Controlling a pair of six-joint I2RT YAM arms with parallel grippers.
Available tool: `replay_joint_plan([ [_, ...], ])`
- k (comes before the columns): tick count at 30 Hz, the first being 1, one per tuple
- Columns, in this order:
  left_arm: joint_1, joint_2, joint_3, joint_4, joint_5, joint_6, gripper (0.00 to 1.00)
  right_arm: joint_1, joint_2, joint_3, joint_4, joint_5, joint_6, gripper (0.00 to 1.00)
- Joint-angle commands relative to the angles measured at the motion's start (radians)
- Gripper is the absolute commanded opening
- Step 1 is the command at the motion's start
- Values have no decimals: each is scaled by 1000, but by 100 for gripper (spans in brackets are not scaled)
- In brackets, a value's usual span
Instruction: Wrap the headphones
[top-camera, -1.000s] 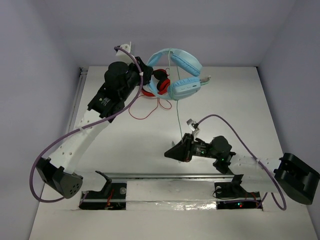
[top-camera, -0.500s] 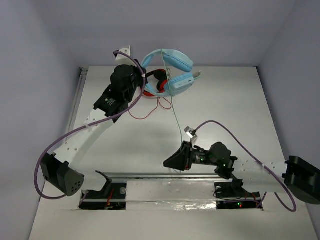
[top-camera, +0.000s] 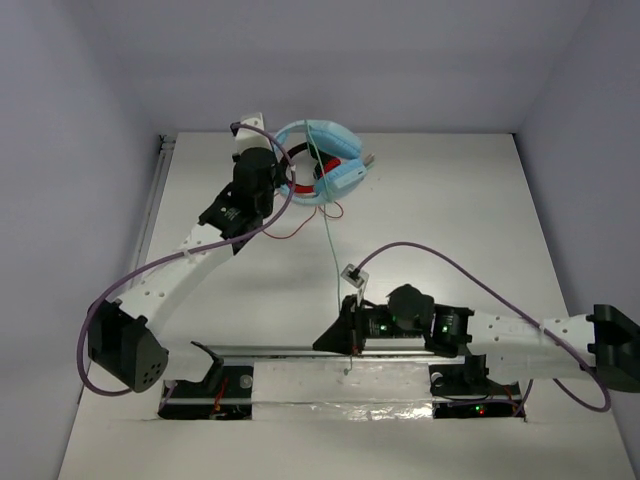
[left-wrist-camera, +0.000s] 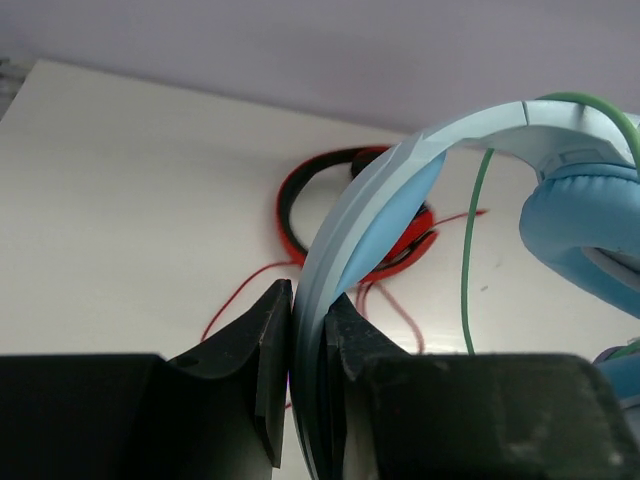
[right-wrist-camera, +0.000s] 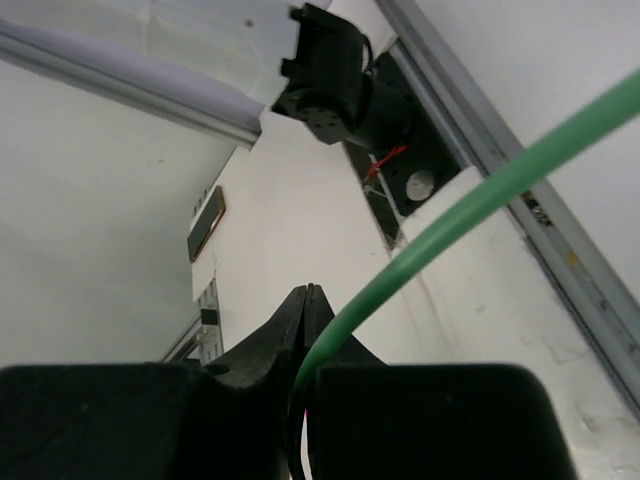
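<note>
left jaws clamp the light-blue headphones (left-wrist-camera: 350, 230) by the headband; red headphones (left-wrist-camera: 288, 200) lie on the bench (top-camera: 450, 220); right jaws pinch shut on the thin green cable (right-wrist-camera: 480, 190).

A white bench (top-camera: 450, 220) stands between plain lavender walls (top-camera: 400, 60), a metal rail (top-camera: 300, 352) along its near edge.

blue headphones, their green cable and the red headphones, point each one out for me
blue headphones (left-wrist-camera: 365, 215), left wrist view, on the padded headband
green cable (right-wrist-camera: 480, 195), right wrist view, on the taut stretch above the fingers
red headphones (left-wrist-camera: 290, 190), left wrist view, on the red headband arc
</note>
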Motion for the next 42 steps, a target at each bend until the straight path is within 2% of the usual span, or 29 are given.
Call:
replay_joint_plan([
  [1,-6,-58,-71,115,-70,-45,0,88,26,157,-222,87,-80,5],
  [4,-63,-79,-155,106,-116,-49,0,130,66,301,-451,182,-146,1],
  [8,-155,-93,-210,-7,-161,-84,0,140,80,445,-745,289,-216,0],
  [15,-291,-61,-209,-281,-174,-83,0,140,118,676,-1057,507,-346,0],
  [17,-302,-68,-215,-328,-115,-62,0,140,133,740,-1117,584,-364,0],
  [26,-336,-113,-216,-433,121,30,0,88,110,811,-1203,765,-425,0],
  [39,-336,-226,-279,-446,278,90,0,-18,78,768,-1192,964,-474,0],
  [42,-336,-242,-292,-440,323,113,0,-48,92,745,-1177,1058,-477,0],
])
